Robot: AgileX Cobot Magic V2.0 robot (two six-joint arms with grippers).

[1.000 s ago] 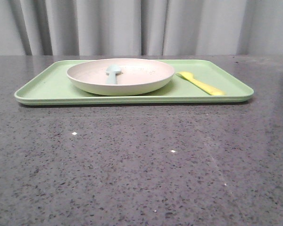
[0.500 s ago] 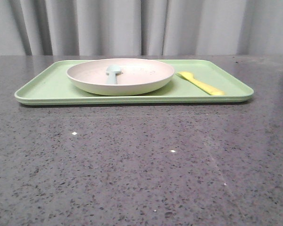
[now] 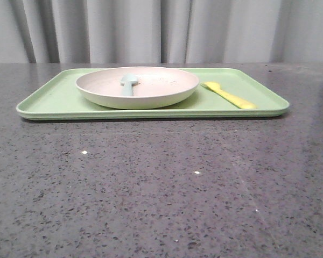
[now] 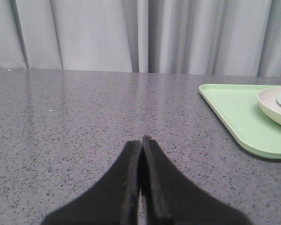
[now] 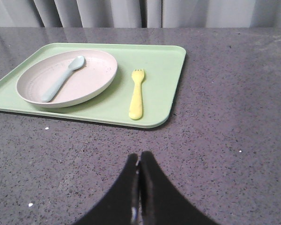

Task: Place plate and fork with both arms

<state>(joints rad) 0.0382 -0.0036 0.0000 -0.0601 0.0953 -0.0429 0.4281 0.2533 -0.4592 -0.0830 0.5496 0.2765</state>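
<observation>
We see the tray [image 3: 54, 99] lying on the bench [image 3: 161, 188], toward its far side. The plate [image 3: 137, 86] sits on the tray, left of the tray's middle, and the spoon [image 3: 128, 83] lies in the plate. The fork [image 3: 229, 95] lies on the tray just to the right of the plate, apart from it. The near part of the bench lies in front of the tray.
</observation>
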